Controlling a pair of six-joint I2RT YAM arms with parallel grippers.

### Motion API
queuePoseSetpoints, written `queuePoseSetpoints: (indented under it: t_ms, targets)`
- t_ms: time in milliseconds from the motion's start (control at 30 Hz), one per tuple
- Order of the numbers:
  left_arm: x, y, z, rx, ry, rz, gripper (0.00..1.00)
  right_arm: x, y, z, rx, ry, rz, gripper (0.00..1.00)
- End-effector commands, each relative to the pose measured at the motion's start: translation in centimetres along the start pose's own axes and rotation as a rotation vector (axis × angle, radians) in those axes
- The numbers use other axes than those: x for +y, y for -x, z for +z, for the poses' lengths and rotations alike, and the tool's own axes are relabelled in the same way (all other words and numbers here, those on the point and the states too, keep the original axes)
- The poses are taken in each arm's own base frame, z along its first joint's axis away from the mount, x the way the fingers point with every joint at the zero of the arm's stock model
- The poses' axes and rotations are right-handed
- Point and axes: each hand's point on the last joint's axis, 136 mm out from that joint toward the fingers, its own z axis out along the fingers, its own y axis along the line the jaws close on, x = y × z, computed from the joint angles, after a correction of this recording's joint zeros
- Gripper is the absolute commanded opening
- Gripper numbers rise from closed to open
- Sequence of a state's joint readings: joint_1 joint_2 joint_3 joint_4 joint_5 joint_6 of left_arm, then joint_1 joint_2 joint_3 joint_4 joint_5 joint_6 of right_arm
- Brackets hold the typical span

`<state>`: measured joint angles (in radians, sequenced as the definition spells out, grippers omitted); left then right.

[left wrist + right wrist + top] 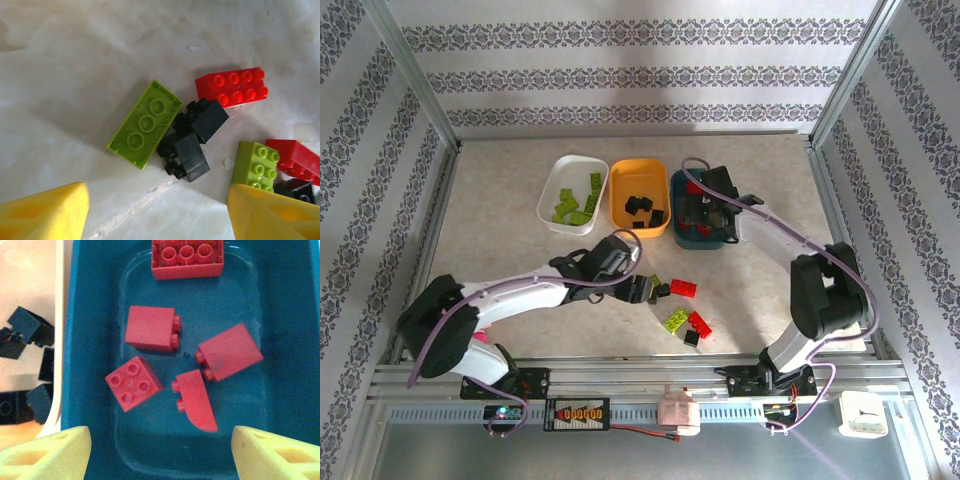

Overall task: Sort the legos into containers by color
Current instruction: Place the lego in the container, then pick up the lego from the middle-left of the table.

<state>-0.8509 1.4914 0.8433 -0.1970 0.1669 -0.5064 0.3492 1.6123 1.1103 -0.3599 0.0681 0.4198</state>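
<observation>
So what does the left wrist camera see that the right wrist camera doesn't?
Left wrist camera: loose bricks on the bare table. A long lime green brick lies next to two black bricks, with a red brick above them and a small lime brick further right.
Right wrist camera: the dark teal tray holding five red bricks, and a neighbouring tray with black bricks.
Both: red and black bricks, plus yellow fingers standing apart on the left gripper and right gripper.
</observation>
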Motion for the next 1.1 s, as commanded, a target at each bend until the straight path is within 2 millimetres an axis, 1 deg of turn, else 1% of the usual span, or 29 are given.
queuePoseSetpoints:
  t_ms: [0, 167, 300, 433, 600, 733, 767, 833, 933, 1033, 1067]
  targets:
    - [-0.3, -0.3, 1.4, 0.027, 0.074, 0.092, 0.68, 0.1, -0.6, -1.3, -0.022, 0.029, 0.016, 0.74]
    - [-1.7, -0.8, 3.4, 0.068, 0.105, 0.167, 0.62, -0.4, -1.4, -2.1, -0.033, 0.04, 0.026, 0.74]
    - [-1.6, -1.5, 4.3, 0.096, 0.162, 0.207, 0.55, -0.4, -1.7, -2.4, -0.039, 0.047, 0.028, 0.74]
    - [-0.6, -2.0, 5.0, 0.119, 0.214, 0.213, 0.43, -0.3, -1.4, -3.1, -0.056, 0.06, 0.036, 0.74]
    - [-0.7, -2.1, 5.0, 0.121, 0.212, 0.211, 0.28, -0.2, -1.3, -3.9, -0.073, 0.071, 0.038, 0.74]
    - [-0.8, -2.0, 4.0, 0.102, 0.204, 0.193, 0.17, -0.4, -1.8, -4.3, -0.073, 0.076, 0.041, 0.74]
    - [-0.9, -1.9, 3.4, 0.089, 0.198, 0.186, 0.14, -0.4, -2.1, -4.4, -0.073, 0.078, 0.04, 0.74]
    - [-1.1, -1.3, 2.2, 0.052, 0.183, 0.171, 0.13, -0.4, -2.6, -4.7, -0.071, 0.086, 0.04, 0.74]
    - [-1.4, 0.5, -0.2, -0.014, 0.13, 0.124, 0.12, -0.3, -3.9, -5.2, -0.065, 0.097, 0.031, 0.75]
    - [-0.9, 3.5, -2.3, -0.097, 0.06, 0.045, 0.13, -0.2, -5.5, -5.6, -0.051, 0.108, 0.015, 0.74]
    - [-0.4, 4.9, -2.9, -0.127, 0.043, 0.014, 0.13, -0.1, -6.1, -5.8, -0.046, 0.112, 0.011, 0.75]
